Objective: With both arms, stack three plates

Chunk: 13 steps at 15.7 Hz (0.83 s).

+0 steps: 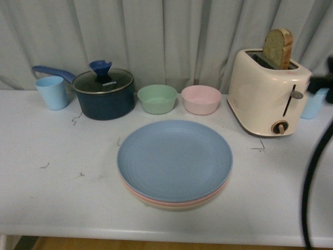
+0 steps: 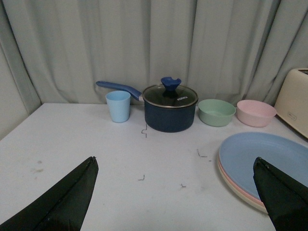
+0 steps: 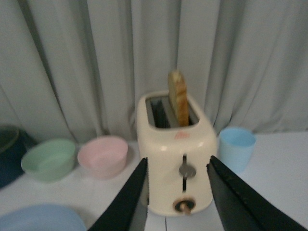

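White bench, items left to right, grey curtain behind.

1. Light blue cup, upright, at the rear left.
2. Dark blue saucepan with glass lid and blue knob; handle points left, behind the cup. White lettering on the lid, too small to read.
3. Green bowl and pink bowl, side by side, close but apart.
4. Stack of three plates at the bench centre front: blue plate on top, pink plate beneath it, beige plate lowest. Only thin rim edges of the lower two show.
5. Cream toaster, one bread slice standing up out of a slot. A small reddish mark on its end face, blurred in the right wrist view, unreadable.
6. Second light blue cup, right of the toaster, partly hidden in the front view.

Left gripper: jaws spread wide, released, holding nothing, above the bench left of the stack. Right gripper: jaws parted, empty, facing the toaster. A black cable is cut off at the right edge of the front view.
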### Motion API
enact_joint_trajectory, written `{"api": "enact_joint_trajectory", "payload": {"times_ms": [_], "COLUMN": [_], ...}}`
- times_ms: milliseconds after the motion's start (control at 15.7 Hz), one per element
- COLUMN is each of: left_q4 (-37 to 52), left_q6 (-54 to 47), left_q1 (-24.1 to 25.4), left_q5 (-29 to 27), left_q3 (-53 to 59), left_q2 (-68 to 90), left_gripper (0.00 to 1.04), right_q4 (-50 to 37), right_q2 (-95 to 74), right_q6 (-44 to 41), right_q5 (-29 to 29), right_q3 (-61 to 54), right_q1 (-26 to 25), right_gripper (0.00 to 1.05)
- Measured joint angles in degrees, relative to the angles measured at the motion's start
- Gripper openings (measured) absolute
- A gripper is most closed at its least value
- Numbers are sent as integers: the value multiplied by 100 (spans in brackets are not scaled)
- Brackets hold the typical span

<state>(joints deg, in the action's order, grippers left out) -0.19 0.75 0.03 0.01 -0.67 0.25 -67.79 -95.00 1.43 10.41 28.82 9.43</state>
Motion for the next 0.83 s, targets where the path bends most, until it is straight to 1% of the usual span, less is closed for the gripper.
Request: {"api": "enact_joint_trajectory", "payload": {"times_ms": [128, 191, 255, 383, 574, 701, 829], "left_q4": [0, 0, -2, -2, -2, 0, -2], "left_q6": [2, 2, 2, 2, 2, 2, 2], "left_q1": [0, 0, 0, 0, 0, 0, 0], "left_q5": [-2, -2, -2, -2, -2, -2, -2], "left_q3": [0, 0, 0, 0, 0, 0, 0], "left_q2": [0, 0, 0, 0, 0, 0, 0], "left_gripper": [98, 98, 98, 98, 98, 98, 98], "right_q4": [-55, 109, 184, 234, 717, 977, 1163], "right_q2": [636, 785, 1032, 1692, 2514, 3067, 3342], "right_q6": [-26, -63, -103, -107, -107, -107, -107], "right_q5": [-166, -317, -387, -446, -623, -979, -977], "right_q3": [-557, -1023, -1307, -1585, -2127, -2295, -2365], "right_q1": [-98, -166, -254, -402, -514, -905, -986], "right_gripper": [21, 7, 2, 2, 2, 2, 2]}}
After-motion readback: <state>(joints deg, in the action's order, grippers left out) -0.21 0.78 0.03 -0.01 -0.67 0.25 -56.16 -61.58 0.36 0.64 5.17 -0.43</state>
